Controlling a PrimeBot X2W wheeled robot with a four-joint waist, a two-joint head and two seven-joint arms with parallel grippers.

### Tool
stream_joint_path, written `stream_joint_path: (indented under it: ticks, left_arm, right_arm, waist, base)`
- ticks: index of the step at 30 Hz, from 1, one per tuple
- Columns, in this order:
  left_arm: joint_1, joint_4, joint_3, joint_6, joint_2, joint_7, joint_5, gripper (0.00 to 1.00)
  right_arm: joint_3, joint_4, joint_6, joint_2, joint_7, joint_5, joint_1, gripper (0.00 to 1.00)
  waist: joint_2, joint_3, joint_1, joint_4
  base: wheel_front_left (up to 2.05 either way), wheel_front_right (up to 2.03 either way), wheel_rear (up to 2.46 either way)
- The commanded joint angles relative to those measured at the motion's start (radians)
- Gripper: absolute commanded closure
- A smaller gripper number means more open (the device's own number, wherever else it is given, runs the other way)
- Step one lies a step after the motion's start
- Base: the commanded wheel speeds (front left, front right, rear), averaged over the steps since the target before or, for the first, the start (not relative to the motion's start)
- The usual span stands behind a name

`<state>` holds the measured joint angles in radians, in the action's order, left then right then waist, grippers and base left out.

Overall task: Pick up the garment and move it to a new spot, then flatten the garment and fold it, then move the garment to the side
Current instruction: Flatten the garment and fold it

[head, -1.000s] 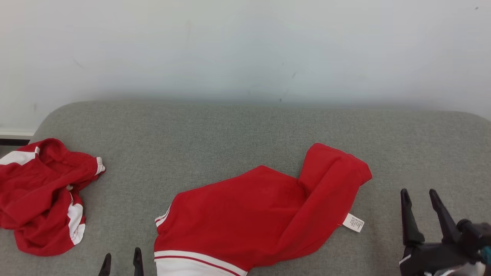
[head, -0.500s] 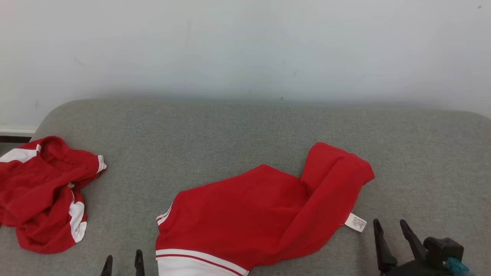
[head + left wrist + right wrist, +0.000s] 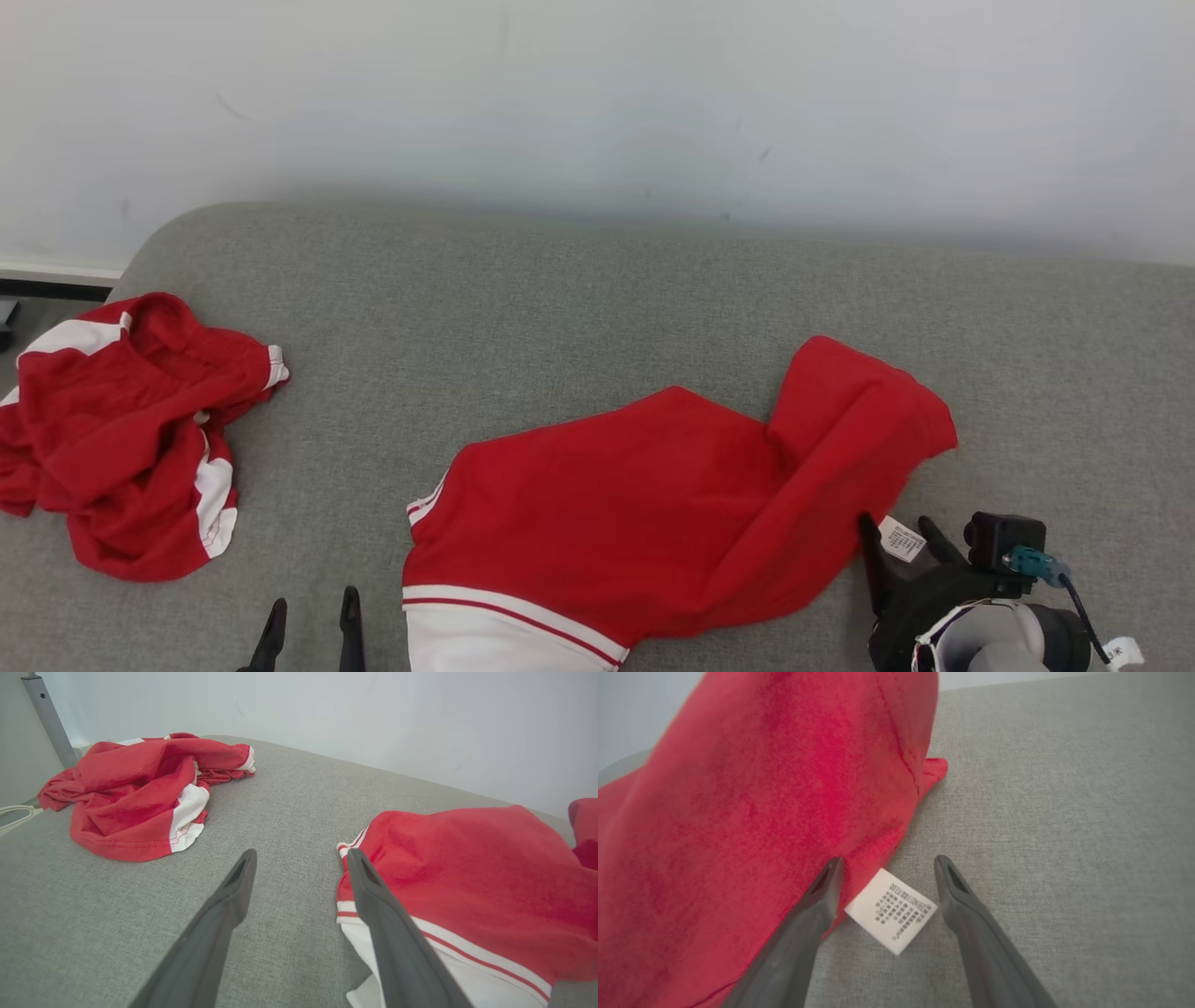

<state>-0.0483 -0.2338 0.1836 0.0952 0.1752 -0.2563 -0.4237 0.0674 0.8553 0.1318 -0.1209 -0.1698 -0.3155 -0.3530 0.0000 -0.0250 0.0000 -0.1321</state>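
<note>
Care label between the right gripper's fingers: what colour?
Care label: white, dark print. Clearest in right wrist view.

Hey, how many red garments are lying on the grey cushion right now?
2. A crumpled red-and-white fabric garment lies at the grey upholstered cushion's left end; a spread-out red fabric garment with a white striped band lies mid-cushion. More may sit off-frame.

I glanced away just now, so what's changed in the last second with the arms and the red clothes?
The right gripper has moved in leftward to the edge of the spread red garment, open jaws now straddling its white care label, gripping nothing. The whole head view shifted as well. The left gripper, open, and the crumpled red garment on the grey cushion stayed put.
</note>
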Motion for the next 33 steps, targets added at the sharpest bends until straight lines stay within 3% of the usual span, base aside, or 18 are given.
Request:
stream_joint_path:
  ticks: [1,2,3,4,5,11,17,22,24,30,31,32,33]
  left_arm:
    - [0.016,-0.005,0.004,-0.005,-0.002,-0.002,0.000,0.00]
    - [0.018,-0.009,0.005,-0.006,-0.003,-0.003,0.000,0.00]
    - [0.022,-0.013,0.006,-0.008,-0.002,-0.003,-0.001,0.00]
    - [0.022,-0.013,0.006,-0.008,-0.002,-0.003,-0.001,0.00]
    - [0.026,-0.014,0.006,-0.009,-0.002,-0.003,-0.002,0.00]
    - [0.022,-0.024,0.000,-0.007,-0.002,-0.006,-0.005,0.00]
    - [-0.008,-0.031,0.004,-0.007,-0.004,-0.007,-0.004,0.00]
    - [-0.015,-0.032,0.006,-0.005,-0.007,-0.007,-0.007,0.00]
    - [-0.021,-0.031,0.006,-0.006,-0.008,-0.007,-0.009,0.00]
    - [-0.028,-0.035,0.005,-0.006,-0.009,-0.008,-0.012,0.00]
    - [-0.026,-0.035,0.006,-0.006,-0.009,-0.008,-0.012,0.00]
    - [-0.023,-0.037,0.007,-0.008,-0.010,-0.008,-0.011,0.00]
    - [-0.021,-0.040,0.008,-0.010,-0.009,-0.008,-0.011,0.00]
  right_arm:
    - [0.018,0.054,-0.002,0.009,0.001,-0.014,-0.029,0.00]
    - [0.028,0.080,-0.002,0.015,0.001,-0.025,-0.043,0.00]
    - [0.041,0.108,-0.002,0.021,0.012,-0.037,-0.054,0.35]
    - [0.041,0.108,-0.002,0.021,0.012,-0.037,-0.054,0.35]
    - [0.054,0.126,-0.002,0.024,0.012,-0.045,-0.062,1.00]
    - [0.104,0.159,-0.002,0.006,-0.051,-0.100,-0.079,1.00]
    - [0.151,0.047,-0.002,-0.034,-0.072,-0.173,0.010,1.00]
    - [0.142,-0.149,-0.002,-0.056,-0.024,-0.227,0.167,1.00]
    - [0.108,-0.313,-0.002,-0.053,0.048,-0.237,0.283,1.00]
    - [0.035,-0.622,-0.002,0.018,0.244,-0.220,0.484,1.00]
    - [0.017,-0.647,-0.002,0.020,0.275,-0.189,0.507,0.53]
    - [0.004,-0.679,-0.002,0.027,0.296,-0.163,0.525,0.00]
    - [-0.017,-0.710,-0.002,0.036,0.307,-0.141,0.532,0.00]
  waist:
    - [0.0000,-0.007,0.0000,-0.014]
    - [0.0000,-0.007,0.0000,-0.017]
    - [0.0000,-0.007,0.0000,-0.020]
    - [0.0000,-0.007,0.0000,-0.020]
    - [0.0000,-0.007,0.0000,-0.022]
    - [0.0000,0.003,0.0000,-0.017]
    - [0.0000,0.035,0.0000,0.005]
    - [0.0000,0.052,0.0000,0.023]
    - [0.0000,0.054,0.0000,0.035]
    - [0.0000,0.053,0.0000,0.056]
    - [0.0000,0.052,0.0000,0.057]
    - [0.0000,0.053,0.0000,0.057]
    - [0.0000,0.054,0.0000,0.057]
  base:
    - [0.00,0.00,0.00]
    - [0.00,0.00,0.00]
    - [0.00,0.00,0.00]
    - [0.00,0.00,0.00]
    - [0.00,0.00,0.00]
    - [0.00,0.00,0.00]
    - [0.00,0.00,0.00]
    - [0.00,0.00,0.00]
    - [0.00,0.00,0.00]
    - [0.00,0.00,0.00]
    - [0.00,0.00,0.00]
    - [0.00,0.00,0.00]
    - [0.00,0.00,0.00]
